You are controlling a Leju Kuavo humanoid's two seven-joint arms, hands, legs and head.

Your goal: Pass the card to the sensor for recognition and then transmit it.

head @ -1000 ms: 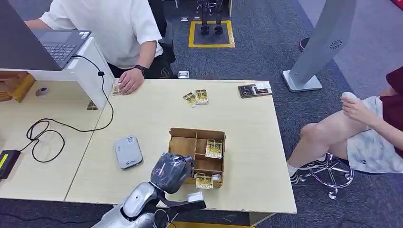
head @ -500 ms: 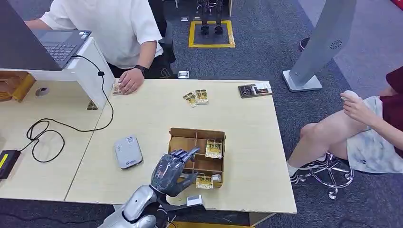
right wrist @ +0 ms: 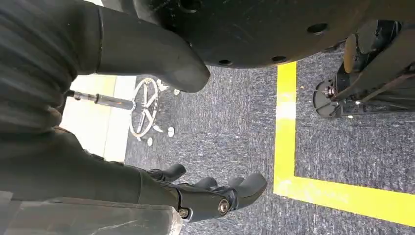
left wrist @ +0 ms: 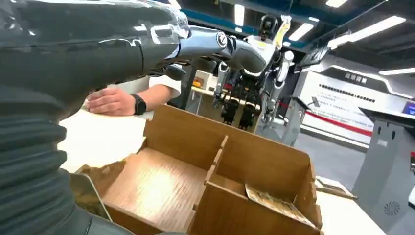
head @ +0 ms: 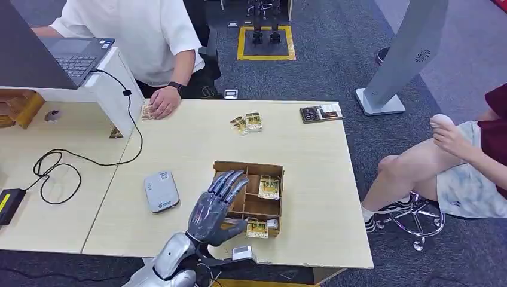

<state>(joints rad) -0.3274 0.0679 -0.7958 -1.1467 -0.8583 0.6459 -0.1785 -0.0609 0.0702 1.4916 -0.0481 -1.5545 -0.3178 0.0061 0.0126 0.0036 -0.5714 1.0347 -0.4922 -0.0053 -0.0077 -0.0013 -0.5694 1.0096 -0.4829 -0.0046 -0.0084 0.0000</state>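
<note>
A wooden divided box (head: 249,169) stands near the table's front edge, with one card (head: 269,186) in its right compartment and another card (head: 257,228) in its front one. My left hand (head: 214,207) hovers over the box's left side, holding nothing, its fingers (head: 230,180) stretched out and apart. In the left wrist view those fingers (left wrist: 195,41) reach over the box (left wrist: 166,181), where a card (left wrist: 276,203) lies in a compartment. The grey-white sensor (head: 161,191) lies left of the box. My right hand (right wrist: 210,198) hangs over the carpet, open and holding nothing.
More cards (head: 248,122) lie at the table's far middle, and a dark booklet (head: 321,112) at the far right corner. A person in white rests a hand (head: 161,103) on cards at the far left, by a laptop (head: 72,57) and cable (head: 57,164). Another person (head: 460,161) sits to the right.
My left hand has gone from curled over the box's front left to lifted, with its fingers unfolded and stretched forward over the box. The cards and sensor have not moved.
</note>
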